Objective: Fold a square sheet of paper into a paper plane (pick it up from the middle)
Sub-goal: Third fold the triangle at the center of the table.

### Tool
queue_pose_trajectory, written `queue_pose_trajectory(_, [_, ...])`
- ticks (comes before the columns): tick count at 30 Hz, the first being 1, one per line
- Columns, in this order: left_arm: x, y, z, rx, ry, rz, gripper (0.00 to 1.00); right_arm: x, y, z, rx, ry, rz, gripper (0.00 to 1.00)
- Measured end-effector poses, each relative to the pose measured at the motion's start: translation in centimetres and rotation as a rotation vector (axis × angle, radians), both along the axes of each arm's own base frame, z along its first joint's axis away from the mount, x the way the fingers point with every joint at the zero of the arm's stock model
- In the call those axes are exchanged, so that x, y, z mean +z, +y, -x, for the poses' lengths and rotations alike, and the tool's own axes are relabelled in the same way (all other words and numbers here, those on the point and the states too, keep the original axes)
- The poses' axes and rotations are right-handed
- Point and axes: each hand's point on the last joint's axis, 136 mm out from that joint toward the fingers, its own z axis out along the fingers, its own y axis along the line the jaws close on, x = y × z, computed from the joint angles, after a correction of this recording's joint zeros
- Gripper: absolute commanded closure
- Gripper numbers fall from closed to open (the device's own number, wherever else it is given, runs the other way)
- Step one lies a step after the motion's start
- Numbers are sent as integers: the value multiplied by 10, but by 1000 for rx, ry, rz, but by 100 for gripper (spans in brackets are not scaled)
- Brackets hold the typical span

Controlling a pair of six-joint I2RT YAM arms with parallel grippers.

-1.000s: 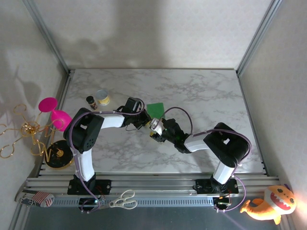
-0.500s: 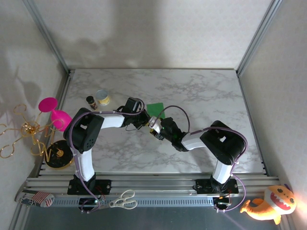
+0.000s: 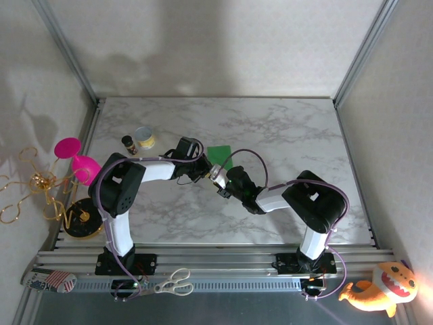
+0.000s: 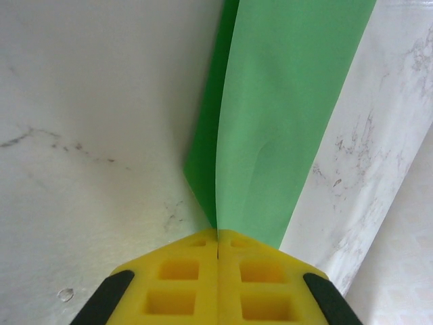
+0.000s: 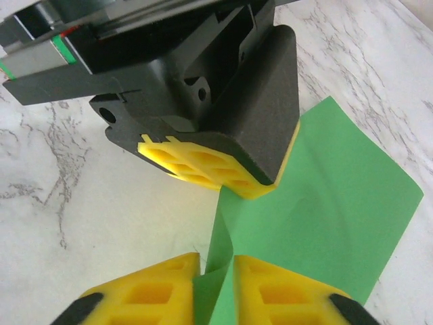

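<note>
Overhead view looks down on the table (image 3: 291, 128) — wrist views closely share green sheet (image 4: 284, 101).

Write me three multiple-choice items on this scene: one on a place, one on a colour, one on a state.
1. Where is the sheet of paper?
A. At the table's far right corner.
B. Around the middle of the table.
C. Off the table, by the near rail.

2. What colour are the left gripper's fingers?
A. Yellow.
B. Red.
C. White.

3. How does the left gripper stand?
A. Wide open.
B. Shut on nothing.
C. Shut on the sheet of paper.

Key:
1. B: the top view shows the green sheet mid-table.
2. A: the left wrist view shows yellow fingers.
3. C: the fingers meet with the paper's edge pinched between them.
</note>
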Motion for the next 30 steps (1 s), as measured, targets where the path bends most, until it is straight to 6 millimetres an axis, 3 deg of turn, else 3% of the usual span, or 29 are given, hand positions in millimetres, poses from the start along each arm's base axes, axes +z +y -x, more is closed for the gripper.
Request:
queue_pose_trajectory(5, [4,7,0,11,-4,-27,73,-1,3,4,16,21,-12,90])
queue_pose_trajectory(12, [37,40,-20,92,-100,-68,66,7,9,17,66,82,-56,91])
queue_pose_trajectory(15, [50,43,-25,97,-139,-62,67,10,14,25,93,126,-92,91])
queue_pose_trajectory(19, [49,38,-24,77,-145,-62,73,8,18,34,120,201,-136,91])
queue_pose_trajectory(24, [38,24,-36,38,-139,-85,80,8,22,43,142,281,-191,92])
queue_pose_trajectory(30, [11,20,-38,-5,-93,-141,88,10,25,49,158,356,-243,92])
